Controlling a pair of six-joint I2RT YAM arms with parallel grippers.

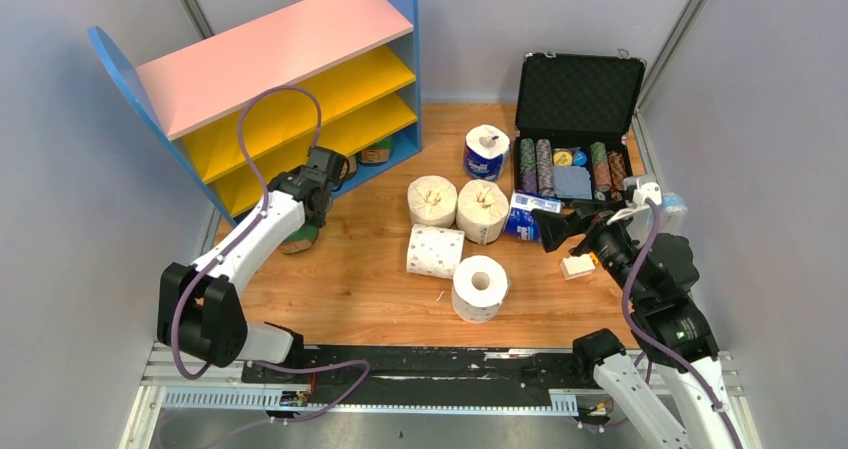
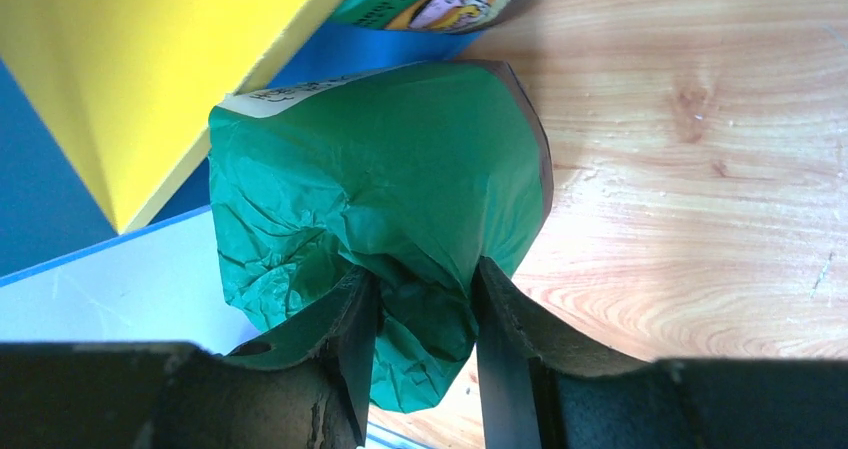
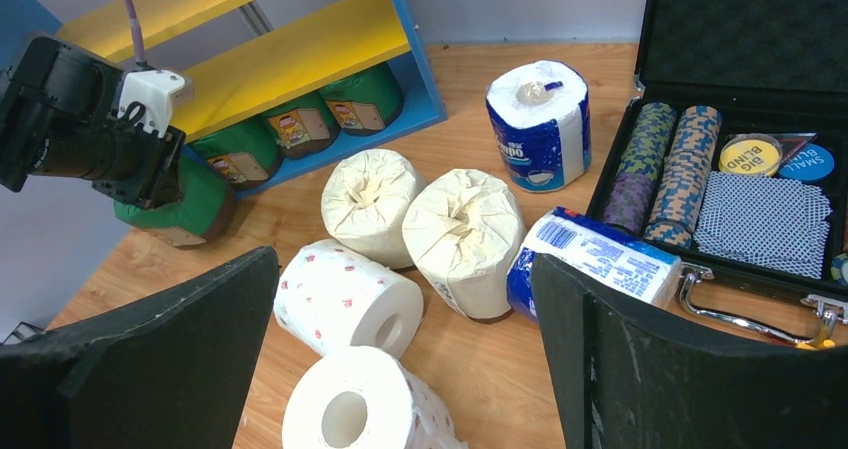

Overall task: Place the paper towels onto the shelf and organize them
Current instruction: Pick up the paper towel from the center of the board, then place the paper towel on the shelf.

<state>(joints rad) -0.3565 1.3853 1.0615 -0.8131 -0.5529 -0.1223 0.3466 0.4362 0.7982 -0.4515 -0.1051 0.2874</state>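
Observation:
My left gripper [image 2: 425, 279] is shut on the twisted end of a green-wrapped paper towel roll [image 2: 400, 169], pinching the crumpled wrap between both fingers. That roll [image 1: 300, 237] sits low by the front left corner of the shelf [image 1: 270, 54]. Three more green rolls [image 3: 295, 124] lie in the shelf's bottom tier. On the table lie two cream rolls [image 1: 432, 201], two bare white rolls [image 1: 480, 287] and two blue-white rolls [image 1: 487, 152]. My right gripper [image 3: 405, 269] hangs open above the table, clear of the white rolls, holding nothing.
An open black case [image 1: 580, 89] with poker chip stacks and cards stands at the back right. A small white block [image 1: 577, 265] lies near the right arm. Grey walls close in both sides. The shelf's yellow board [image 2: 150, 69] is close above the held roll.

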